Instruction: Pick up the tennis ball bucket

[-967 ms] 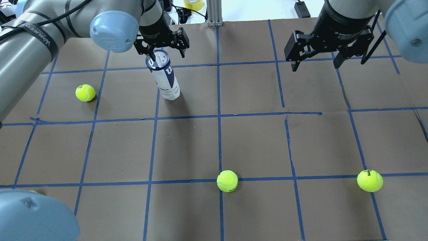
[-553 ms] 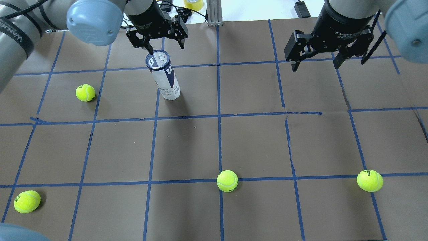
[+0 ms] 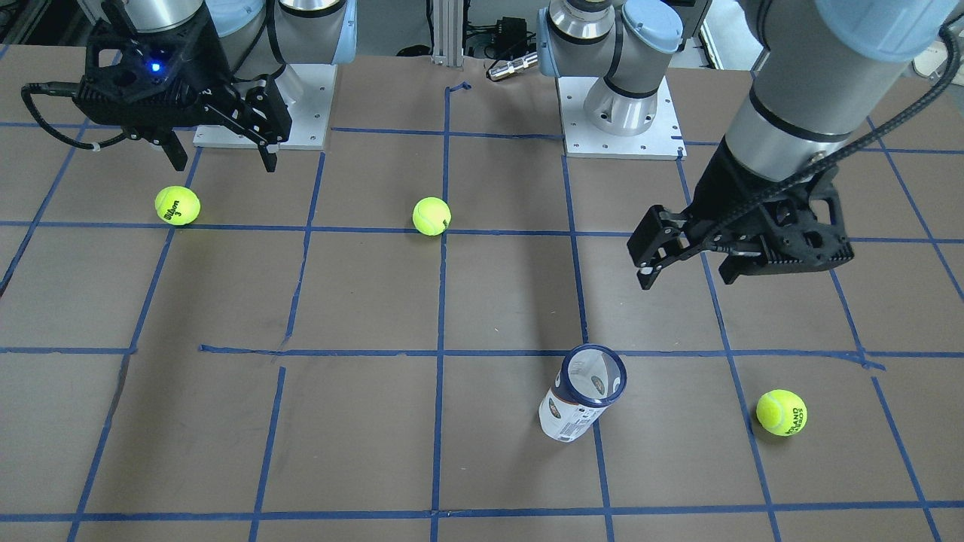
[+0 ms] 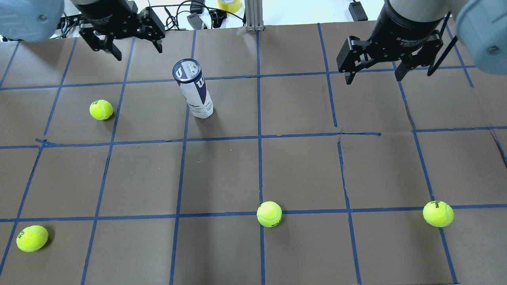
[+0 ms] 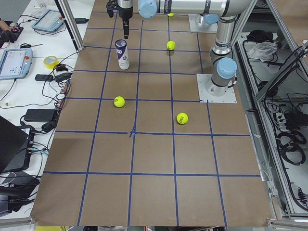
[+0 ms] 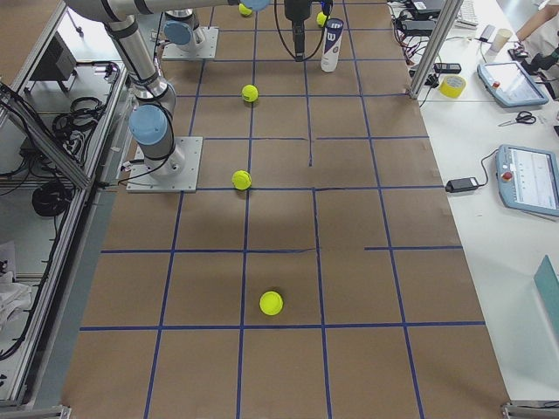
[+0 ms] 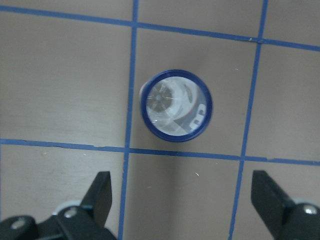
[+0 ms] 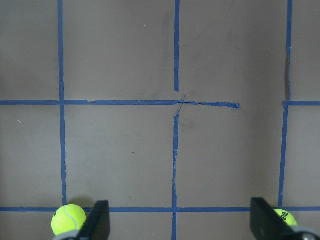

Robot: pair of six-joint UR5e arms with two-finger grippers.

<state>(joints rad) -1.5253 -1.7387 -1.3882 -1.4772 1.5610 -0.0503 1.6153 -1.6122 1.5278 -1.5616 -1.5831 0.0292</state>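
Tennis ball bucket stood upright on counter, ungrasped, top free for gripping. Left gripper hovered nearby, jaws released. Right gripper hung well apart, jaws released, probably idle.

The left gripper no longer straddles the rim of the tennis ball bucket. It has drawn away and now hangs well apart from it, off to the left and farther back above the surface. The left arm's elbow has swung out of the near left corner, so a tennis ball now shows there.
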